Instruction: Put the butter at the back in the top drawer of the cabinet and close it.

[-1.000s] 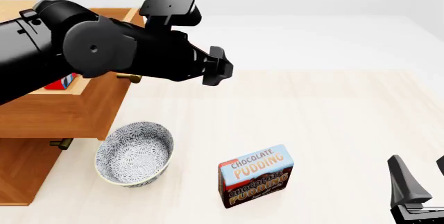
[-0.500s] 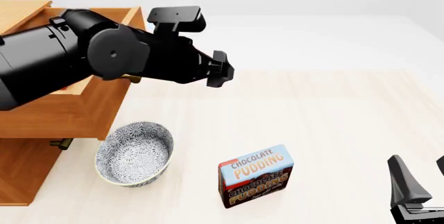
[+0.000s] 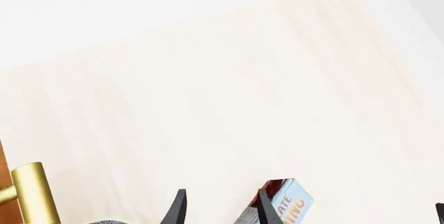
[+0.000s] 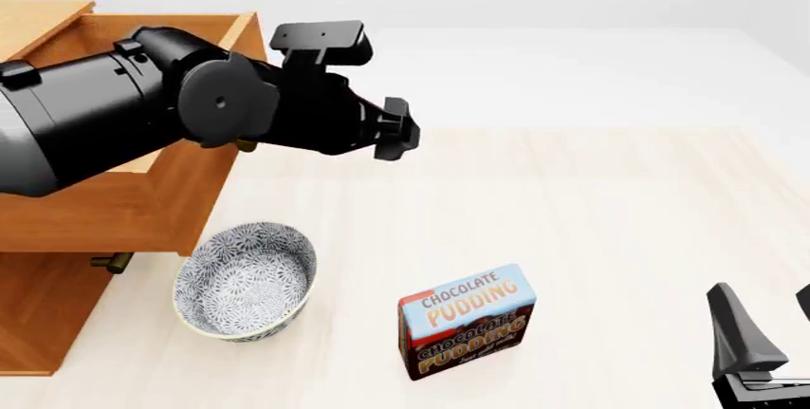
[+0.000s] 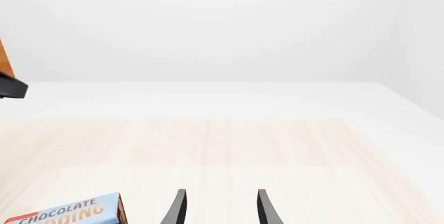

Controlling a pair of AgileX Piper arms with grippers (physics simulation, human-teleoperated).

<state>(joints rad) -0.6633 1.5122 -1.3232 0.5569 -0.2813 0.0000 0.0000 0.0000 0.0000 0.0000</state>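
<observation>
Our left tool (image 3: 218, 208), fingers parted and empty, hangs beside the open top drawer (image 4: 190, 176); butter is hidden. Our right tool (image 5: 218, 208) rests open near the pudding box (image 4: 466, 319).

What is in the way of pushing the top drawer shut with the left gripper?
The left arm itself lies across the open top drawer, above its front edge. The left gripper hangs empty, beyond the drawer front.

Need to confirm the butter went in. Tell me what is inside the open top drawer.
The top drawer stands pulled out, but the left arm covers most of its inside in the front view. Only wooden walls show. No butter is visible now; whether it lies beneath the arm cannot be seen.
</observation>
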